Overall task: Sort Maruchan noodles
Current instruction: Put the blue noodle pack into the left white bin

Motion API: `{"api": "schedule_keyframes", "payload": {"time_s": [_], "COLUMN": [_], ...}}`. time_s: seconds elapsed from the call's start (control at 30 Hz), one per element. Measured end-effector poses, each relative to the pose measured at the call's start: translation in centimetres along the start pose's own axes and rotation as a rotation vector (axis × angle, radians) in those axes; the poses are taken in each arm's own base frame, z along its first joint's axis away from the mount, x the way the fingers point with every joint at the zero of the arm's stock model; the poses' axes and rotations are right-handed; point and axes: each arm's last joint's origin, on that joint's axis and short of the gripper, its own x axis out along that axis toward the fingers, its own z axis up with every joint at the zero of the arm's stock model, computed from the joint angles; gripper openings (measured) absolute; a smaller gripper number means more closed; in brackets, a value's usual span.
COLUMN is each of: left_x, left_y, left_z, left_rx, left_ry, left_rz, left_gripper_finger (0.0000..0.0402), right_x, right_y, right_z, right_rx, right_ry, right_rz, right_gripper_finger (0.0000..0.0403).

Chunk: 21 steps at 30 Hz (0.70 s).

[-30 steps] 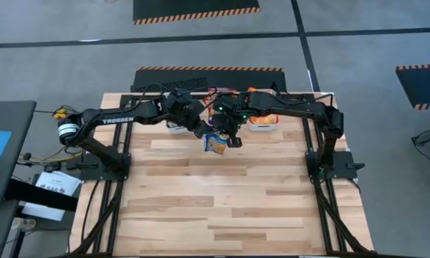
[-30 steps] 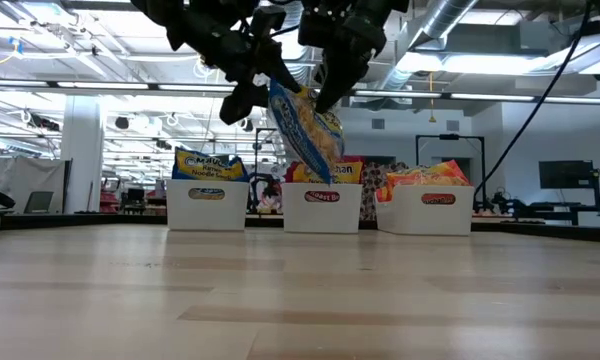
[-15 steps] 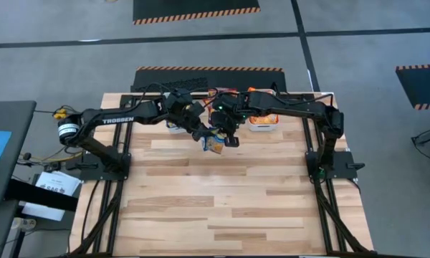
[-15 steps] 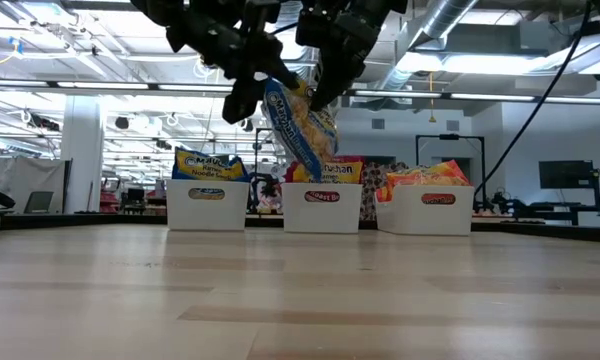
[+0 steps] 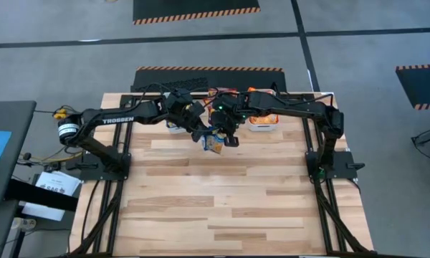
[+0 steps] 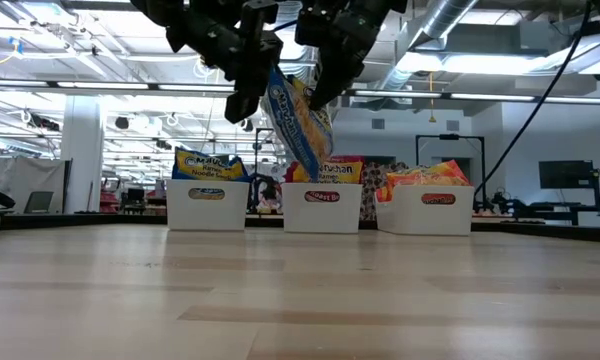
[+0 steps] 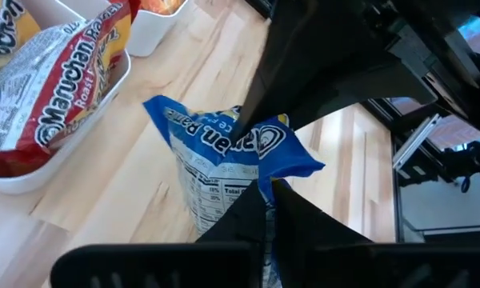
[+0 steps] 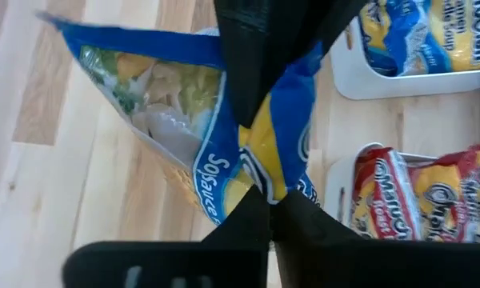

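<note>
A blue Maruchan noodle packet (image 6: 298, 125) hangs in the air above the table's far middle, in front of three white bins. Both grippers are shut on its upper end. My left gripper (image 7: 266, 200) comes from the table's left (image 6: 252, 88) and my right gripper (image 8: 270, 200) from the right (image 6: 323, 82). They meet over the packet (image 5: 215, 143). The left bin (image 6: 207, 203) holds blue packets, the middle bin (image 6: 322, 207) maroon ones and the right bin (image 6: 425, 210) orange ones. My left gripper pinches the packet's crumpled blue top edge (image 7: 266, 170) between its two fingers, slanting down from the table's left. The packet hangs below the fingers, clear of the table. My right gripper pinches the same top end on its blue and yellow print (image 8: 264, 164), slanting down from the right. The left arm's fingers close on the packet just beyond it.
The three bins stand in a row along the table's far edge (image 5: 261, 123). The bare wooden table top (image 5: 222, 201) stretches from below the packet to the near edge. The arm bases and frames stand at the table's left and right sides.
My left gripper has shut on the packet's top end, next to my right gripper, which kept its hold. The packet has swung a little toward the table's left and hangs more upright, still clear of the table.
</note>
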Motion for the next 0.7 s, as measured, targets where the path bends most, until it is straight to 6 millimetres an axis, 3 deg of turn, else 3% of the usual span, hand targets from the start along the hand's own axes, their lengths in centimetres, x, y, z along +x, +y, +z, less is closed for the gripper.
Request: {"api": "schedule_keyframes", "payload": {"time_s": [0.27, 0.43, 0.7], "left_x": [-0.2, -1.4, -3.5], "left_y": [0.1, 0.4, 0.6], "left_z": [-0.3, -0.4, 0.5], "left_rx": [0.069, 0.099, 0.118], "left_ry": [0.031, 0.049, -0.014], "left_rz": [0.019, 0.064, 0.084], "left_gripper_finger": [0.0, 0.0, 0.0], "right_x": [0.0, -0.5, -1.6], "right_y": [-0.2, -0.6, -1.6], "right_z": [-0.1, -0.5, -1.3], "right_rx": [-0.006, 0.005, 0.044], "right_ry": [0.019, 0.047, 0.074], "right_rz": [-0.061, -0.085, -0.096], "right_gripper_finger": [0.0107, 0.0157, 0.0189]}}
